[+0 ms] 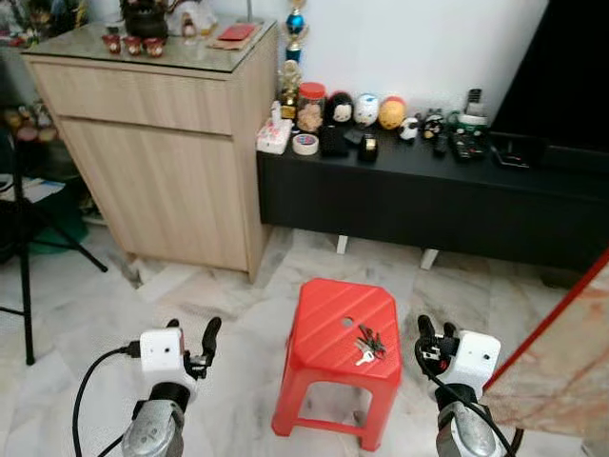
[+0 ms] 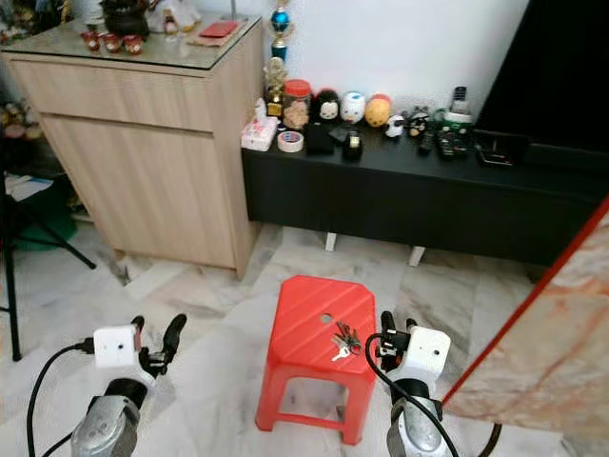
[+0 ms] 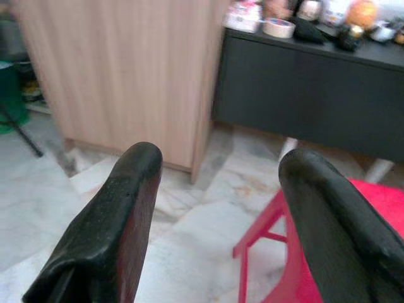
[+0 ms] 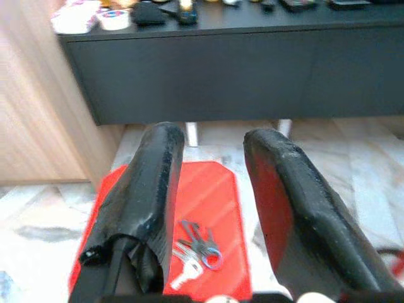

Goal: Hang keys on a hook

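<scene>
A bunch of keys (image 1: 368, 345) lies on the top of a red plastic stool (image 1: 328, 314), toward its front right corner, beside the small round hole in the middle of the seat. The stool stands on the marble floor (image 1: 219, 305) in front of a low black TV cabinet (image 1: 428, 195) and a light wooden sideboard (image 1: 162, 152).

The right pincer (image 1: 434, 337) hovers just off the stool's right edge, near the keys but not touching them; its two black fingers (image 4: 151, 196) stand apart, holding nothing, with the keys seen between them in the right wrist view. The left pincer (image 1: 197, 340) hangs over the floor well to the left of the stool, its fingers (image 3: 120, 214) spread wide and empty.

Along the black cabinet's top sit a roll of tape (image 1: 304, 143), a red-lidded jar (image 1: 310, 105) and a row of small round figurines (image 1: 366, 111).
</scene>
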Controlling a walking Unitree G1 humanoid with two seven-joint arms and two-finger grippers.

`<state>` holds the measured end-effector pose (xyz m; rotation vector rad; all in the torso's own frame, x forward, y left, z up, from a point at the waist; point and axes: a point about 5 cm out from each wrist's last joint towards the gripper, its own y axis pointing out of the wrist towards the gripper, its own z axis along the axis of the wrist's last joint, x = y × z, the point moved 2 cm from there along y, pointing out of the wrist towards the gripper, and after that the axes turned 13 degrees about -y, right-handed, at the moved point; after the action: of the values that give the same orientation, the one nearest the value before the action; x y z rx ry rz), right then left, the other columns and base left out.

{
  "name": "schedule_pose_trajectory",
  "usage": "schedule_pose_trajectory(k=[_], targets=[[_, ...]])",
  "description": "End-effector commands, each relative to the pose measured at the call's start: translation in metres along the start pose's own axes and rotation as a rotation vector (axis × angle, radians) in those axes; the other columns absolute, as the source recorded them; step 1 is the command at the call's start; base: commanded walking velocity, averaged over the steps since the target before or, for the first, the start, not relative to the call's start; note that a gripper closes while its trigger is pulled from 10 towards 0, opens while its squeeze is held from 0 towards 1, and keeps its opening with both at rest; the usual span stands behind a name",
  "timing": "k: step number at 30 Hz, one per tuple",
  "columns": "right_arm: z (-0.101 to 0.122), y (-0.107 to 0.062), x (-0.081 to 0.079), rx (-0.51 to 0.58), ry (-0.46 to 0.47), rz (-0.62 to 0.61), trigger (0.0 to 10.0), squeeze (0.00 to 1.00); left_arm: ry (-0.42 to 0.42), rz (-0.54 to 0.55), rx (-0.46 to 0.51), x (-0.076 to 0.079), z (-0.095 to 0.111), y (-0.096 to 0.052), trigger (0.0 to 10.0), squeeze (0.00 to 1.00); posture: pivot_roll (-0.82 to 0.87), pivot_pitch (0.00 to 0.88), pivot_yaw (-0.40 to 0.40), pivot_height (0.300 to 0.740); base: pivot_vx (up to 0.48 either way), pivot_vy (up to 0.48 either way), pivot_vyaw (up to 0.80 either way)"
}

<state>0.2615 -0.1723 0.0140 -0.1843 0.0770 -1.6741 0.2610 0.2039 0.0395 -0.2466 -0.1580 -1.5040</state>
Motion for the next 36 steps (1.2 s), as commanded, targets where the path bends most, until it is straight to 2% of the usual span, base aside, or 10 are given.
schedule_pose_trajectory(k=[1,18,36], targets=[[0.004,0.002,0.001,0.004,0.009,-0.003,10.0,0.00,-0.001,0.008,-0.003,-0.002,0.002,0.002,10.0,0.00,0.03,0.006,-0.092,0.729,0.307,0.000,0.00],[0.001,0.001,-0.002,-0.017,0.015,-0.001,10.0,0.00,-0.017,-0.020,0.013,0.007,0.005,0.006,10.0,0.00,0.04,0.016,-0.089,0.729,0.308,0.000,0.00],[-0.005,0.002,-0.001,-0.047,0.011,-0.009,10.0,0.00,-0.032,-0.059,0.005,0.014,0.005,0.007,10.0,0.00,0.03,0.018,-0.088,0.729,0.000,0.000,0.00]])
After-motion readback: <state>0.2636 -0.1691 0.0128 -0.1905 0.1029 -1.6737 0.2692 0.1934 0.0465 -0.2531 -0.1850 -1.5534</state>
